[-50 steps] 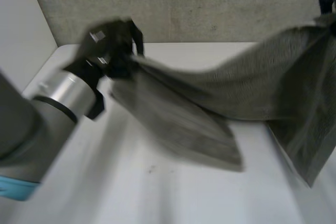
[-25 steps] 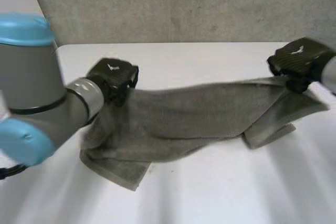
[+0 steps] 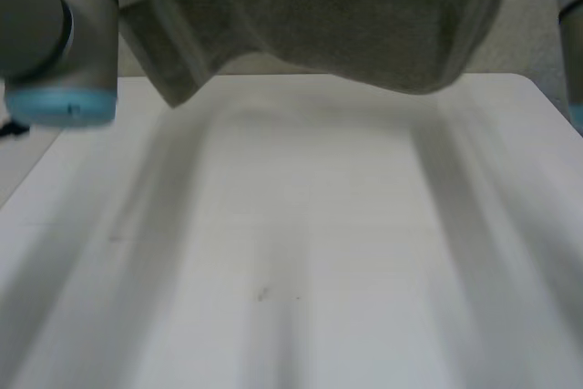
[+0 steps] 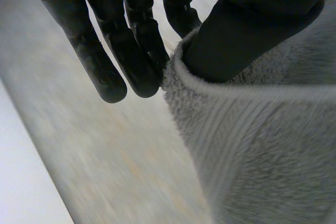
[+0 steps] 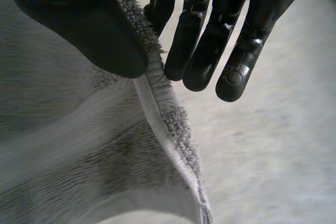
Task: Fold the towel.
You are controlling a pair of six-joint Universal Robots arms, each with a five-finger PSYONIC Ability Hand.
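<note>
Left hand (image 4: 134, 45): thumb clamped down on the hem of the grey terry towel (image 4: 262, 145), with straight fingers (image 4: 100, 66) on the other side of the cloth. That is a pinch grip on the towel edge. One fingertip touches the hem right beside the thumb, and the others stick out past the edge into free air.

Right hand (image 5: 210, 45): mirror of the left. Thumb on the flat face of the towel at its stitched border, straight fingers behind the border, cloth pinched between them. The pile stands up along the hem next to the thumb, and the hem runs away from the hand in a curve.

The wrist views show the hem, the ribbed band next to it and the pinch points. They don't let me tell whether either grip is at a corner or further along the edge.

The head view shows the overall shape. The towel hangs spread between the two arms, held up off the white table (image 3: 301, 252). Its lower edge sags in a belly nearer the right arm (image 3: 572, 34), and a folded flap with a pale band hangs down on the side of the left arm (image 3: 55, 34). The left arm's light-blue cap sits just beside that flap, and the table lies below the towel.
</note>
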